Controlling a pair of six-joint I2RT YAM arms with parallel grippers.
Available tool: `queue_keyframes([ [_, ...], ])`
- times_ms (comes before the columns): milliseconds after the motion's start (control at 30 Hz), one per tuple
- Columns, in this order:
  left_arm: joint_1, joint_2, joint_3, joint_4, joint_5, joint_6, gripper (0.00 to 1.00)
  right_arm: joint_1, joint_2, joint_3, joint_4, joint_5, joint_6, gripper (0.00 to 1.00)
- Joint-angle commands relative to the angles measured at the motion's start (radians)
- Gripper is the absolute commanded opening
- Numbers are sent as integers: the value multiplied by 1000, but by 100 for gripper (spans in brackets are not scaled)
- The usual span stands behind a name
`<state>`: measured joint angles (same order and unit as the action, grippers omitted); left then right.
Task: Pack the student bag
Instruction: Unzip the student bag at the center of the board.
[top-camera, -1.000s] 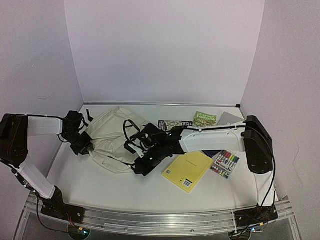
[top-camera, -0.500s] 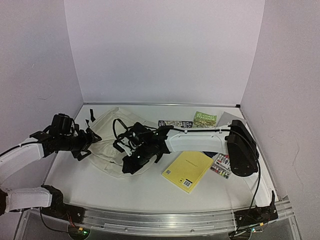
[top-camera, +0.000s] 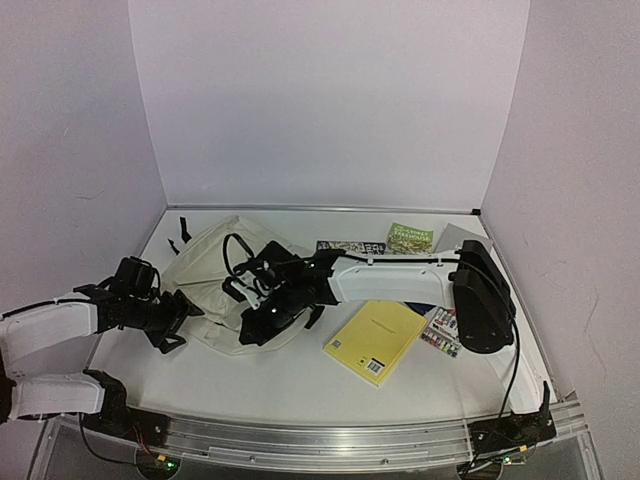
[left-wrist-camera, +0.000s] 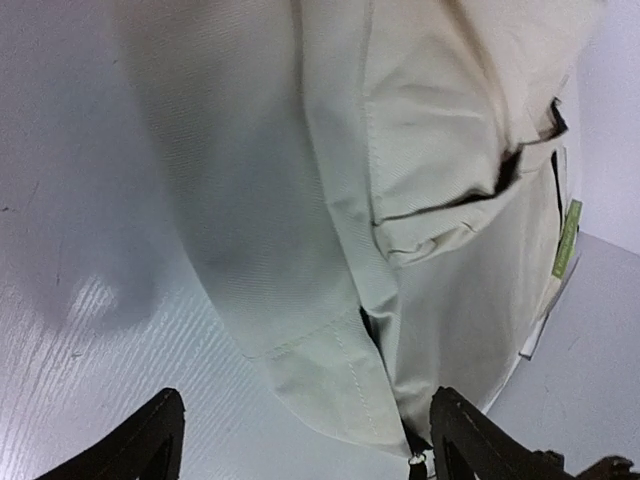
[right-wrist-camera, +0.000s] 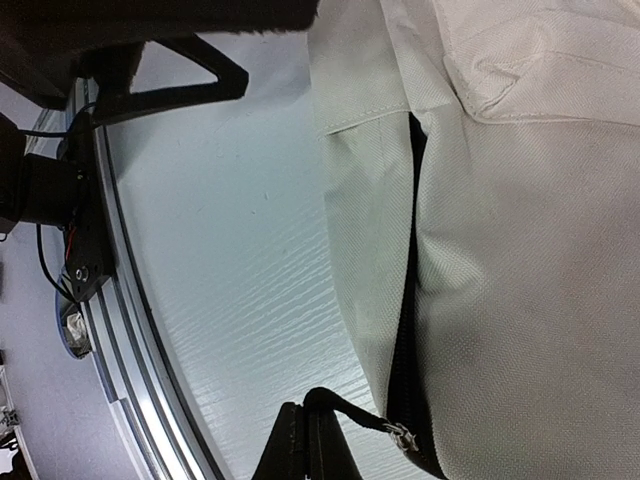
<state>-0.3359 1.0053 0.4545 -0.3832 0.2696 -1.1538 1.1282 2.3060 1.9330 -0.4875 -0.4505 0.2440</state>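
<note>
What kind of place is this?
Probably a robot test booth: plain white walls box in one table, two robot arms bolted at its edge, a student bag and yellow book laid out.

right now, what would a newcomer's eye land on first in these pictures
The large cream fabric backpack with black zipper trim dominates, slumped left of centre on the white table. Both arms point at it: the right gripper reaches across to its near edge by the zipper, and the left gripper sits open at its left corner. A bright yellow book lies to the right.
</note>
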Motion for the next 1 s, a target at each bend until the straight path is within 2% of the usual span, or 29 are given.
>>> queue_keyframes([
  [0,-5,70,-43,188,24,-66,76,-4,-95,-21,21,-16,-10,0],
  [100,-21,124,-73,294,60,-102,69,-10,-95,-29,21,-14,-5,0],
  [300,-74,158,-104,346,38,-145,67,-14,-98,-32,24,-22,1,0],
  [433,-74,164,-135,377,18,-166,51,-15,-108,-44,24,-41,4,0],
  [633,-72,128,-120,306,-45,-167,28,-56,-154,-134,27,-41,-8,0],
  [800,-37,109,-90,232,-64,-146,1,-98,-206,-241,29,-24,-33,0],
  [967,57,92,-79,188,-28,-99,0,-137,-239,-324,29,-17,-54,0],
])
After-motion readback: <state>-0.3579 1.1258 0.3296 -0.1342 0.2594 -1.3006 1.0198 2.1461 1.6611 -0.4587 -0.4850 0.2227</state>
